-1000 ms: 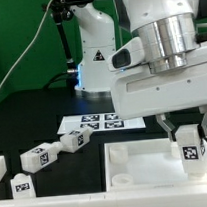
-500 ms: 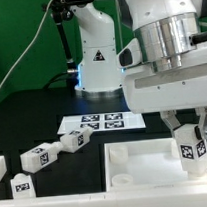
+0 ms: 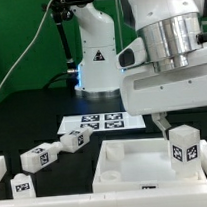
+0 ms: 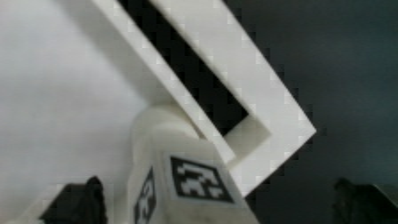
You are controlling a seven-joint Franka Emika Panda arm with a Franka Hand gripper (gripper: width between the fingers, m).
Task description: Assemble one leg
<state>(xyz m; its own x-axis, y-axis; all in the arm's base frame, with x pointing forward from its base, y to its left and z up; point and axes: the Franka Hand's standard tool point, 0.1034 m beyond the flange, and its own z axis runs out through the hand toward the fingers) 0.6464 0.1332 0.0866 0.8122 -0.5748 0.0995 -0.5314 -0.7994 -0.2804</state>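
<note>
Since the earlier frame, the short, chunky white plastic leg [image 3: 184, 146] has shifted slightly toward the exterior view's left. The wide flat white square panel [image 3: 133, 156] under it has swung the same way and now lies a little askew on the black table [image 3: 32, 114].

Nearest the camera, the leg stands upright on the panel close to its corner on the exterior view's right, with its black-and-white tag facing outward. The gripper [image 3: 183, 124] hangs directly over it. In the wrist view both dark fingertips [image 4: 73, 201] sit clear of the leg's sides, with a gap on each side. The jaws are therefore judged to be spread and not clamping the leg.

Toward the exterior view's left, three loose white legs [image 3: 37, 156] lie apart from the panel. Behind them lies the marker board [image 3: 93, 120], and farthest back stands the white arm base [image 3: 93, 52].

Assessment: the step in hand is seating this leg in the panel's corner hole, probably between turns. Whether it is fully home cannot be told. The next move calls for closing squarely on the leg's flat sides and turning it without dragging the panel further askew.
</note>
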